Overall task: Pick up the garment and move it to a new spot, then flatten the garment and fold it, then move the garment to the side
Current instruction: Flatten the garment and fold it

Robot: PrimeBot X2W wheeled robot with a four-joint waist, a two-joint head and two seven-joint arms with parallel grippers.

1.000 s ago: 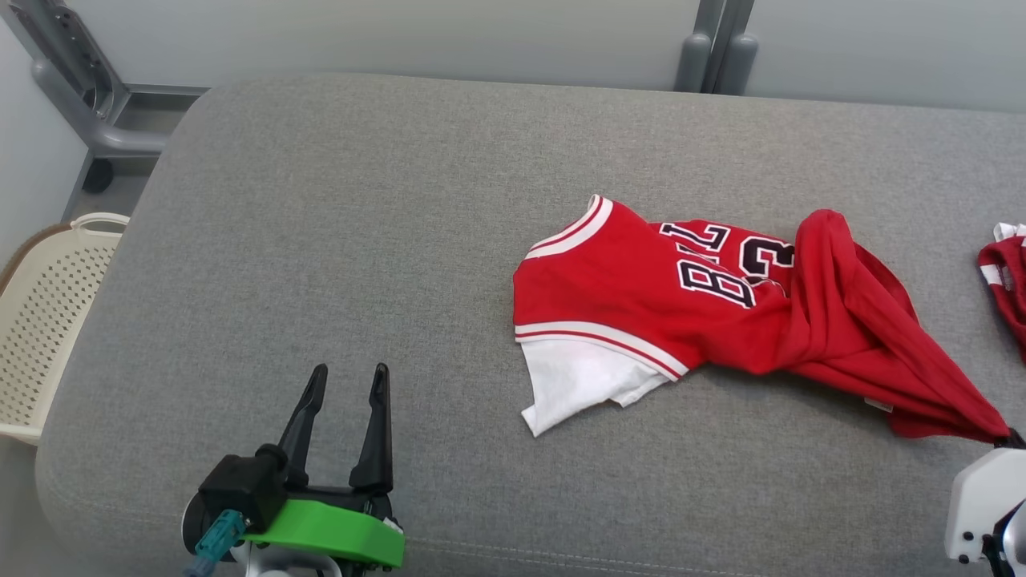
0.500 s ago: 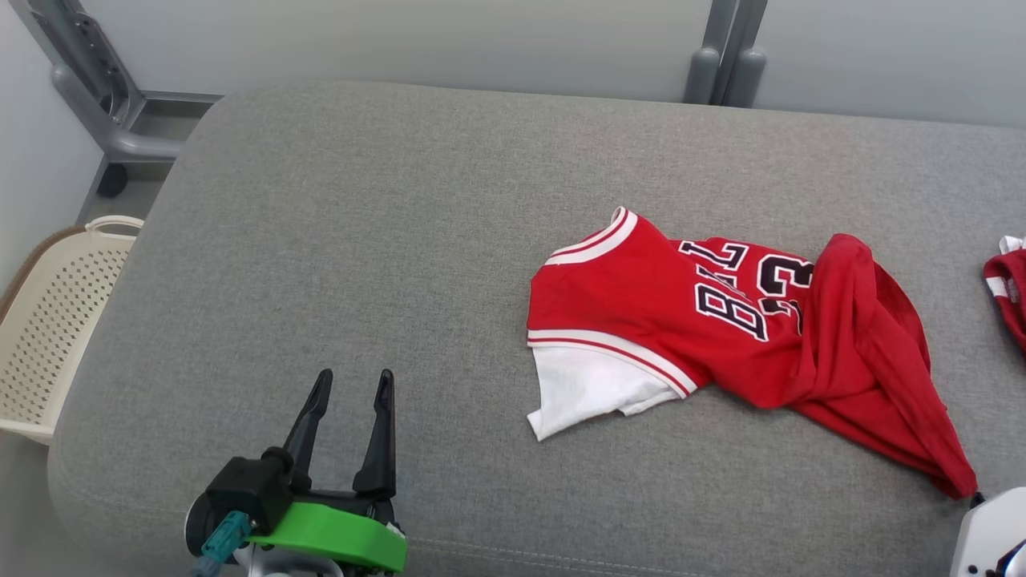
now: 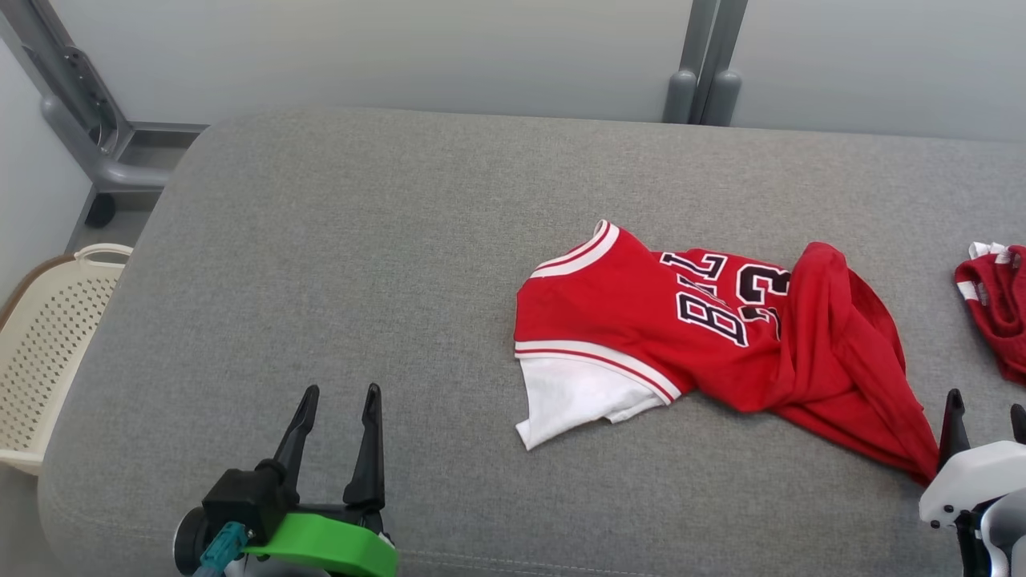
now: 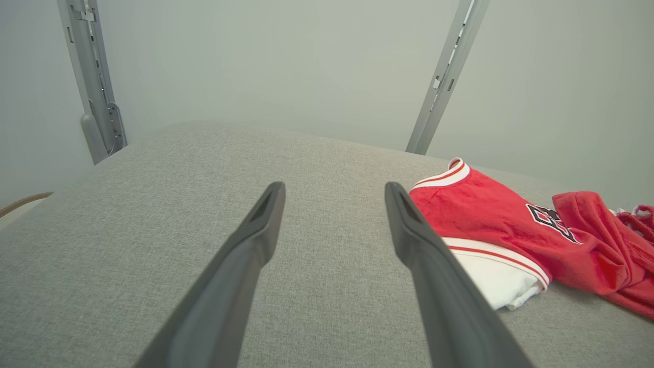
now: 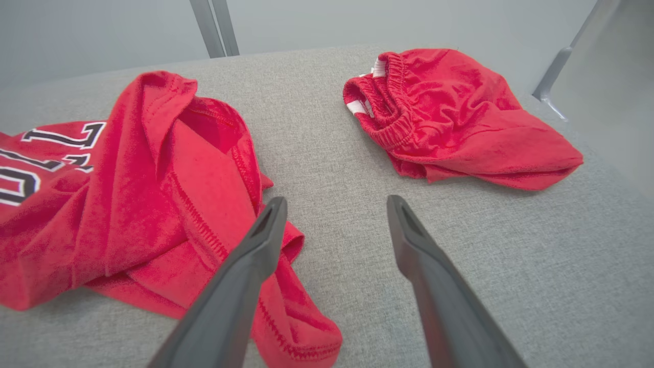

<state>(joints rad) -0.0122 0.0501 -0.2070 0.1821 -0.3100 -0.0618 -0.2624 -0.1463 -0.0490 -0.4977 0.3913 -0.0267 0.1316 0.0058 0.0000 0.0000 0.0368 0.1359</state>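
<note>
The left gripper point(image 3: 341, 389) is held spread and empty, well left of the red jersey point(image 3: 641, 312). The right gripper point(image 3: 985, 401) is seen parted and empty, just beside the jersey's near right corner. The jersey is laid crumpled on the grey surface point(image 3: 361, 240), with red shorts point(image 3: 994, 312) beyond its right.

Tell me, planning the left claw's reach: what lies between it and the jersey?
Bare grey cushion separates the left claw from the jersey; the head view shows it.

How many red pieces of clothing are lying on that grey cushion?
2. A red jersey lies crumpled right of the middle; red shorts with an elastic waistband lie bunched further right, apart from it. Nothing suggests more hidden.
</note>
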